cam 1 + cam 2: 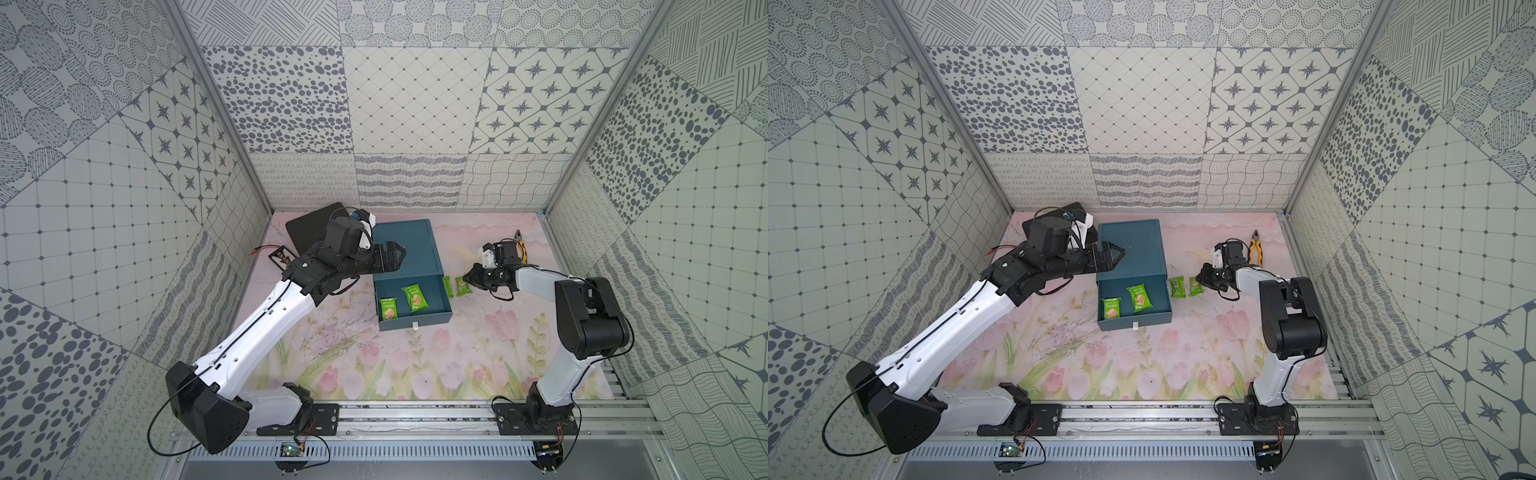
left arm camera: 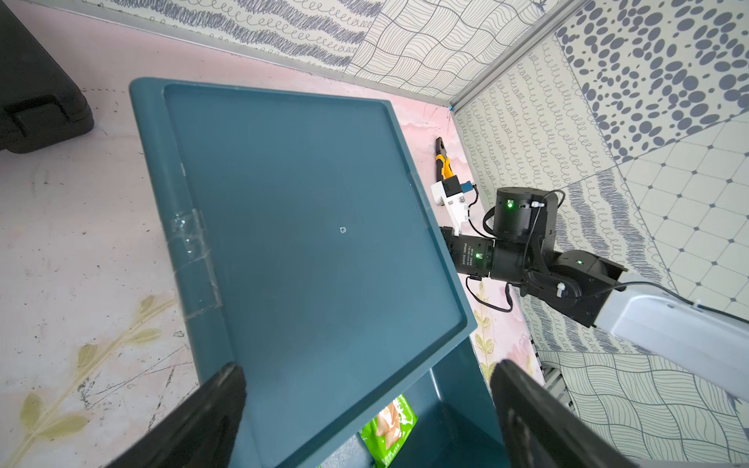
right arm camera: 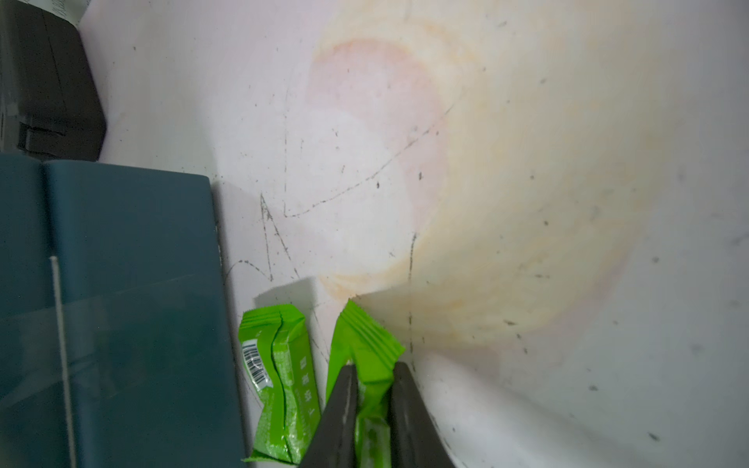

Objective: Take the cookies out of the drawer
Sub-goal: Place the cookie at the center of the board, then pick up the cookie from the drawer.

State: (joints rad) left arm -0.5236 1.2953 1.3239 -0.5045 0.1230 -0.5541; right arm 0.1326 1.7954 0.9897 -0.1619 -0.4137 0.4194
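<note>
Four cookies show in both top views. Nearest, two lie flat in the open drawer [image 1: 415,323]: the corner packet [image 1: 387,308] at its front left and the middle packet [image 1: 414,298] tilted beside it. Just right of the drawer, out on the mat [image 1: 415,365], sit the loose packet [image 1: 447,286] and the held packet [image 1: 462,286], near each other but apart.

From above, the right gripper [image 1: 468,279] merely meets the held packet. Only the right wrist view shows its fingers [image 3: 344,405] nearly together, pinching that packet across its width. The right arm reaches in low, elbow raised, wrist turned toward the drawer.

Farther back, the left arm stretches long and level, with the left gripper [image 1: 400,251] over the cabinet [image 1: 409,237] top. Its wrist view shows the jaws wide apart and empty, plus one drawer packet. Farthest are the pliers [image 1: 521,245] and the case [image 1: 307,226].
</note>
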